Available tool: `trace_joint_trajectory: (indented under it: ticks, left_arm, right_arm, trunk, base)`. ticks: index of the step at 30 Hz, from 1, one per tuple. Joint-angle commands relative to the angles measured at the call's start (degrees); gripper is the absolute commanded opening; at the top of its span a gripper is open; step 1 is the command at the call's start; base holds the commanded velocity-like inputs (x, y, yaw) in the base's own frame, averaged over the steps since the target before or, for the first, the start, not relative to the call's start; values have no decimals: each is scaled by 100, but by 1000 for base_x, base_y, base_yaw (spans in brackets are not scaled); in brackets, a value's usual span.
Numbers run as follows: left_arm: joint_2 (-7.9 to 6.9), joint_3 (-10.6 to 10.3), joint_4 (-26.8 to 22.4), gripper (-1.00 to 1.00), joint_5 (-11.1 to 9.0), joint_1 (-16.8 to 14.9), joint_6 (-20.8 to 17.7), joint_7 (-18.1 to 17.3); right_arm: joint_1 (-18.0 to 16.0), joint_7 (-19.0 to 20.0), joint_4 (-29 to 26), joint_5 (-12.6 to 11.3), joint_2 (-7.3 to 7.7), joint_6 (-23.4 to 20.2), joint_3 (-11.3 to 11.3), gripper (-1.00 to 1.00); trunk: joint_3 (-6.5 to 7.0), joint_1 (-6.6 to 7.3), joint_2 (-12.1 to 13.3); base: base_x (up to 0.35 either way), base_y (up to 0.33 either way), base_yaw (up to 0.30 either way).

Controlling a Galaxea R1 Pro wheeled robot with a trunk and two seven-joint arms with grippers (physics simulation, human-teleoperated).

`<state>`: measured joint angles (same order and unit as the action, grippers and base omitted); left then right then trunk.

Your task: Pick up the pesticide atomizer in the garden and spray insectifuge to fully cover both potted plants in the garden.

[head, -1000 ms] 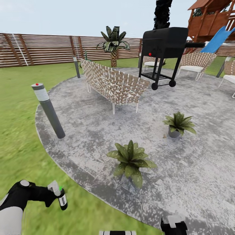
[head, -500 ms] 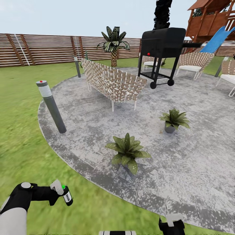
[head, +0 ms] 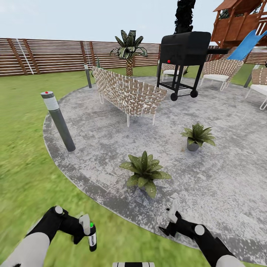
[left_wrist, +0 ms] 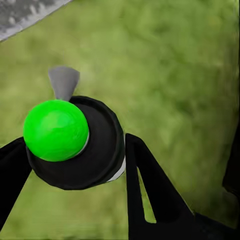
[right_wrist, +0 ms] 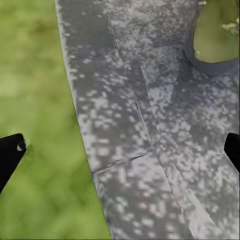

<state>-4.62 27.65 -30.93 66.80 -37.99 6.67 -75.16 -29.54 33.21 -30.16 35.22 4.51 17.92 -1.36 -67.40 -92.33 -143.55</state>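
Note:
My left gripper is shut on the pesticide atomizer, a small dark bottle with a white label and a green spot on top, held over the lawn near the patio edge. The left wrist view looks down on the atomizer, with one black finger on each side of it. My right gripper stands open over the patio rim; its fingertips are wide apart with nothing between them. Both potted plants stand on the paving, the near one just ahead and the far one beyond it to the right.
A grey bollard lamp stands at the patio's left edge. Behind the plants are a woven bench, a black grill and chairs. The brown slatted fence closes the lawn. A grey pot rim is in the right wrist view.
My left arm has swung inward and lower with the atomizer. My right arm has come up and forward over the patio rim. Earlier, the camera backed away from the plants.

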Motion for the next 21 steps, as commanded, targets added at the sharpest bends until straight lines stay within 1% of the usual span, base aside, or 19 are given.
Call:
trace_joint_trajectory:
  ticks: [1, 2, 3, 4, 5, 7, 9, 10, 11, 13, 15, 16, 19, 21]
  left_arm:
    - [174, -244, -9, -100, 53, -23, 32, -21]
    - [230, -291, -22, -100, 56, -30, 27, -27]
    - [324, -362, -57, -100, 74, -210, 19, -68]
    - [333, -370, -60, -100, 82, -251, 25, -71]
    - [334, -376, -58, -100, 89, -265, 31, -65]
    - [331, -417, -61, -100, 94, -274, 38, -54]
    - [324, -538, -58, -100, 101, -275, 43, -25]
    - [326, -822, -54, -100, 99, -251, 38, 44]
    - [431, -913, -59, -100, 81, -251, 51, 225]
    - [515, -918, -59, -100, 84, -250, 78, 357]
    - [560, -919, -49, -100, 81, -240, 102, 535]
    - [571, -923, -38, -100, 80, -237, 110, 581]
    - [632, -928, -35, -100, 72, -235, 127, 621]
    - [669, -928, -40, -100, 64, -235, 171, 624]
  right_arm:
    - [-25, 517, -134, 80, -79, 35, -14, 100]
    - [-29, 655, -180, 82, -93, 36, -13, 100]
    - [-40, 890, -406, 78, -209, 36, -9, 100]
    - [-42, 927, -490, 83, -307, 33, -6, 100]
    - [-43, 970, -523, 87, -355, 35, -5, -100]
    - [-51, 1129, -569, 89, -433, 36, -4, -100]
    - [-74, 1317, -752, 90, -560, 31, -4, -100]
    - [-94, 1635, -926, 90, -789, 22, -4, -100]
    - [-104, 1786, -992, 90, -1094, 15, 0, -100]
    - [-105, 1907, -1079, 90, -1188, 11, 7, -100]
    - [-105, 1960, -1125, 90, -1256, 10, 21, -100]
    - [-105, 1969, -1133, 90, -1275, 9, 69, -100]
    - [-131, 1973, -1140, 84, -1295, 6, 342, -100]
    - [-138, 1972, -1141, 82, -1295, 5, 398, -100]
  trunk:
    - [-5, 1, -2]
    - [-5, 1, -2]
    - [-5, 1, -2]
    - [-5, 1, -2]
    - [-5, 1, -2]
    - [-5, 1, -2]
    - [-5, 1, -2]
    - [-5, 1, -2]
    - [-5, 1, -2]
    - [-5, 1, -2]
    - [-5, 1, -2]
    - [-5, 1, -2]
    - [-5, 1, -2]
    - [-5, 1, -2]
  base:
    - [0, 0, 0]
    - [0, 0, 0]
    - [0, 0, 0]
    - [0, 0, 0]
    - [0, 0, 0]
    - [0, 0, 0]
    - [0, 0, 0]
    - [0, 0, 0]
    - [0, 0, 0]
    - [0, 0, 0]
    - [0, 0, 0]
    - [0, 0, 0]
    - [0, 0, 0]
    - [0, 0, 0]
